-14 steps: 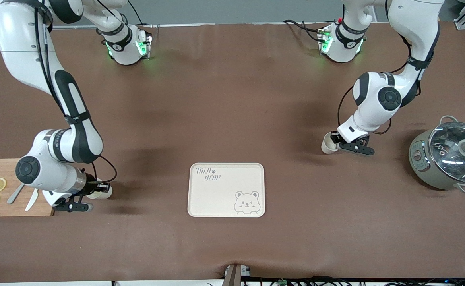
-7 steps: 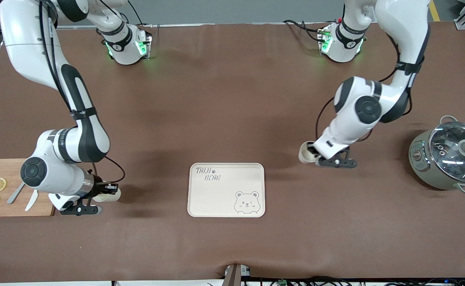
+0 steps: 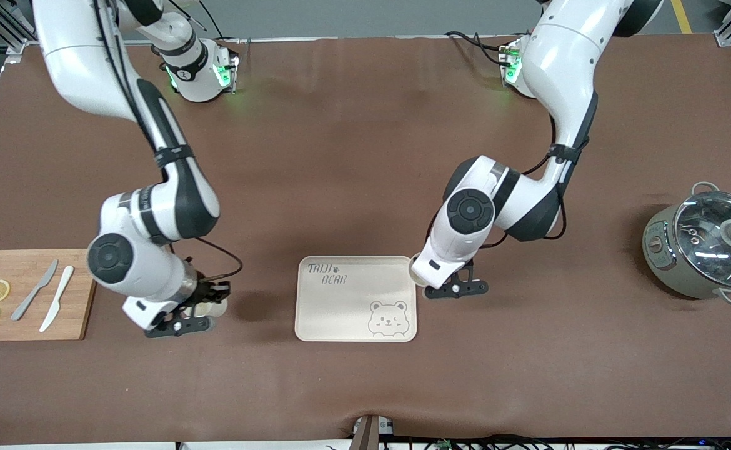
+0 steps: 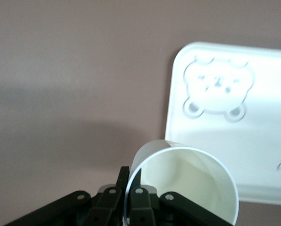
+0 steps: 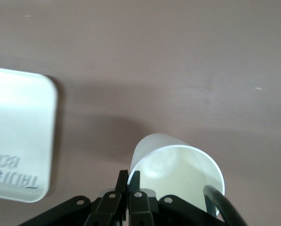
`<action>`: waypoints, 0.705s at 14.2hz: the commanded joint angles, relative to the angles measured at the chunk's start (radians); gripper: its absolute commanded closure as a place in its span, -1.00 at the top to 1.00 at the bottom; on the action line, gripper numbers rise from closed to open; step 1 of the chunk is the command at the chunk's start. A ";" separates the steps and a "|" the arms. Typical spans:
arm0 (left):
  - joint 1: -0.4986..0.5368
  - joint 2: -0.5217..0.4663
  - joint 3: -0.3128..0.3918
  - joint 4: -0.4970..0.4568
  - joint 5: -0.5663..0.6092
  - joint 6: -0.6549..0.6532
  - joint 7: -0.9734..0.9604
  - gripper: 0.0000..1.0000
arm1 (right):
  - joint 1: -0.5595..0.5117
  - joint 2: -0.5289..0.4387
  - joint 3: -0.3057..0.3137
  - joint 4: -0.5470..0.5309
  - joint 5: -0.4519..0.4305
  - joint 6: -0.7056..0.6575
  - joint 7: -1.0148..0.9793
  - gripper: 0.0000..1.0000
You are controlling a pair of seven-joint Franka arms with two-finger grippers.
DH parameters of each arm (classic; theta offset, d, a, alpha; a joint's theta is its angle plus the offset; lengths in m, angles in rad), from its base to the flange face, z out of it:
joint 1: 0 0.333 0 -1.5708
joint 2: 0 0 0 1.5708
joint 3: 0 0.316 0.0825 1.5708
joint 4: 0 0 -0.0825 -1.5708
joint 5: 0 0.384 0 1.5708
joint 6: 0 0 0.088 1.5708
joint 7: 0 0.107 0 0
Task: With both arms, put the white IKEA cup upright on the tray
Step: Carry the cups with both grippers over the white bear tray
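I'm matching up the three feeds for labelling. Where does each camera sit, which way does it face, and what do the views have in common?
Front view: high across the table, facing both arm bases; shows most of both arms, the tray, a cutting board and a pot.
Left wrist view: on the left arm's wrist, looking down past the left end effector, shut on the rim of a cup, at the tray.
Right wrist view: on the right wrist, looking down past the right end effector, shut on the rim of a second cup.
All three share the tray.
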 commanded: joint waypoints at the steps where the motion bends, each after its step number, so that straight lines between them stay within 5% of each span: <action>1: 0.001 0.063 -0.012 0.147 0.012 -0.006 -0.045 -1.00 | 0.055 0.056 -0.007 0.099 -0.019 -0.011 0.013 -1.00; 10: -0.079 0.158 -0.006 0.157 -0.025 0.217 -0.066 -1.00 | 0.222 0.209 -0.018 0.262 -0.020 0.072 0.134 -1.00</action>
